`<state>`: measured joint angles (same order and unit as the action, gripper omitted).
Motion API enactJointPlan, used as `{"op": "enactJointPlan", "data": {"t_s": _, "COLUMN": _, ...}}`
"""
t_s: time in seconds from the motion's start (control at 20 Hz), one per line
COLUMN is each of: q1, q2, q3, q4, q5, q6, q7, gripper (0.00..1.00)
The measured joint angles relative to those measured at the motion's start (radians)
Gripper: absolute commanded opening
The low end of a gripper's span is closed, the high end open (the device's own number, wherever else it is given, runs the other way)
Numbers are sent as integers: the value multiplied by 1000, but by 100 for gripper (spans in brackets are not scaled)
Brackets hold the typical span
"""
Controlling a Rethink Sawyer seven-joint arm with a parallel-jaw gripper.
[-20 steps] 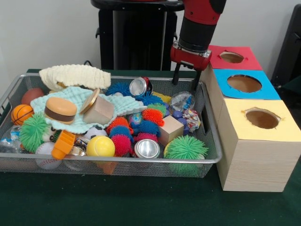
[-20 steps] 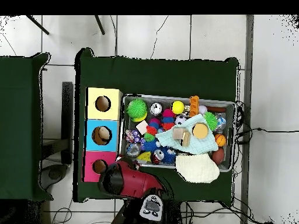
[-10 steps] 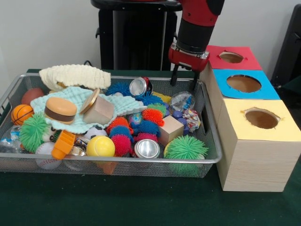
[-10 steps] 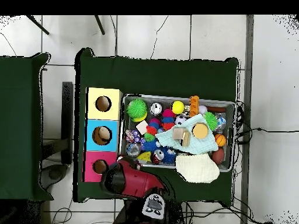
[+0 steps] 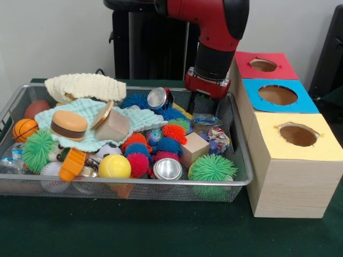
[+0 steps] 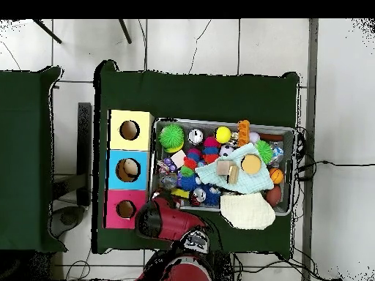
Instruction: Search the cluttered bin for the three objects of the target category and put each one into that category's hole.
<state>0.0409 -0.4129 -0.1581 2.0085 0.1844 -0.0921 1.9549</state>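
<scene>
Gripper (image 5: 202, 103): I see it inside the bin (image 5: 242, 160), just behind the clear crumpled plastic.
Jaws: wide open.
Boxes: 3, beside the bin.

A table (image 5: 134, 230) covered in dark green cloth carries two things directly. A wire mesh bin (image 5: 236, 160) heaped with toys sits on it, and just beside the bin's end stands a row of wooden boxes (image 5: 289, 182) topped yellow, blue and red, each with a round hole.
</scene>
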Motion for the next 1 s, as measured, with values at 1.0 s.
{"op": "enactJointPlan", "data": {"t_s": 1.0, "q1": -1, "q2": -169, "q3": 31, "q4": 128, "q5": 0, "q6": 7, "q7": 0, "gripper": 100}}
